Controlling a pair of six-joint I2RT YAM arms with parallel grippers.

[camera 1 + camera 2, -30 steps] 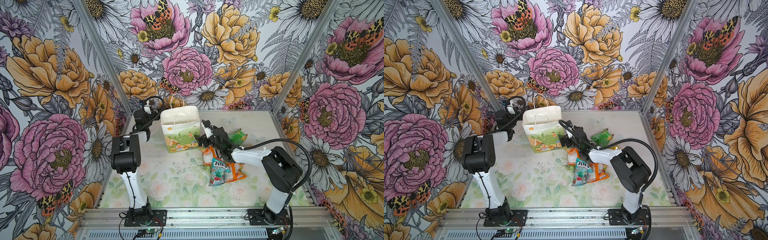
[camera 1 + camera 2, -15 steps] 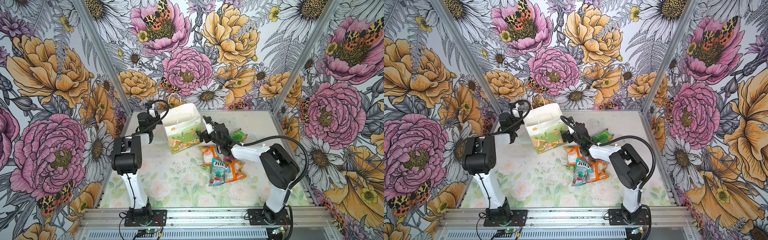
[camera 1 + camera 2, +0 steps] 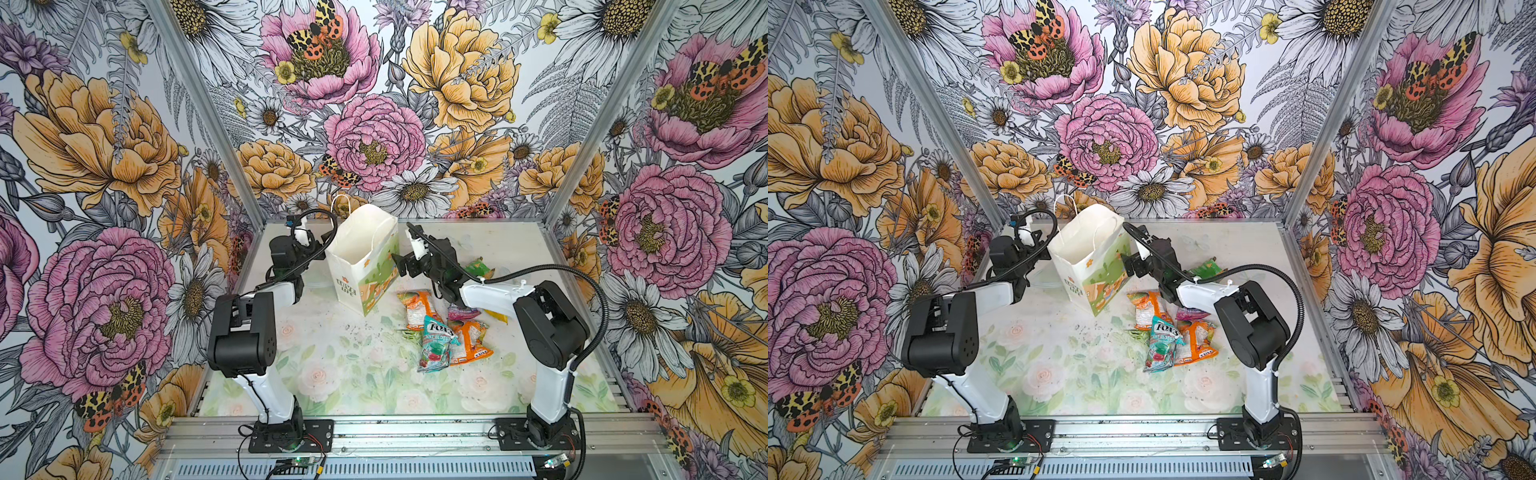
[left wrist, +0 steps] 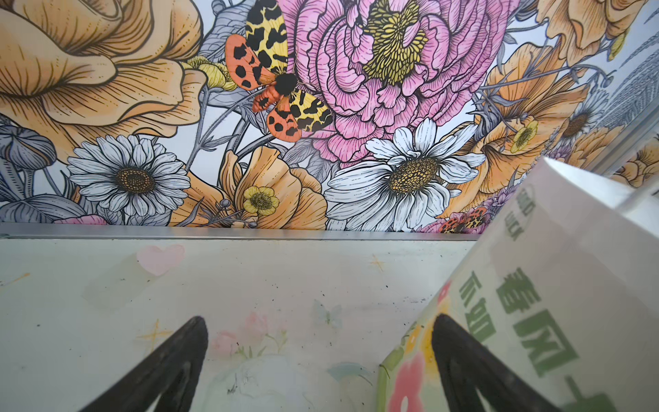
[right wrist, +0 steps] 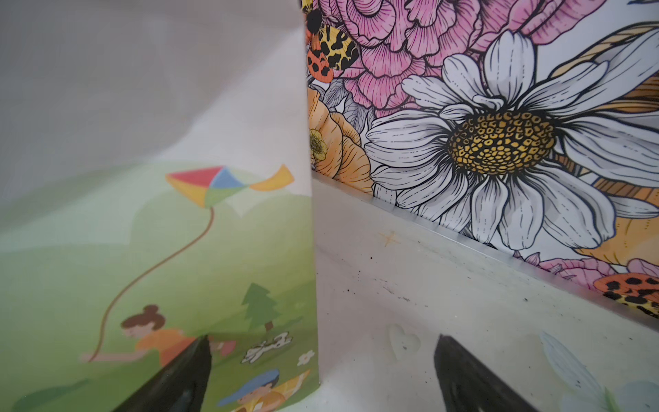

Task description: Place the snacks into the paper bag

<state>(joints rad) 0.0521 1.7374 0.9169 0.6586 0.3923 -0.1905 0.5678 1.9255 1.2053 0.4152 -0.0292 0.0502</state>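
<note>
White paper bag [image 3: 360,259] with cord handles stood tilted, mouth open, meadow print on its wide face and "LOVE LIFE" on its narrow side. Snacks [image 3: 440,328] lay heaped just beside it: a teal packet [image 3: 436,341] overlapped two orange-white packets [image 3: 417,307], with a purple-pink packet [image 3: 460,311] alongside. A green packet [image 3: 478,268] lay farther back.

Three walls [image 3: 374,137] carry bold pink and orange peonies, white daisies and spotted moths, joined by slanting aluminium posts [image 3: 595,120]. The worktop [image 3: 332,374] wears a pale rose print, a metal rail [image 3: 415,432] along its near edge.
</note>
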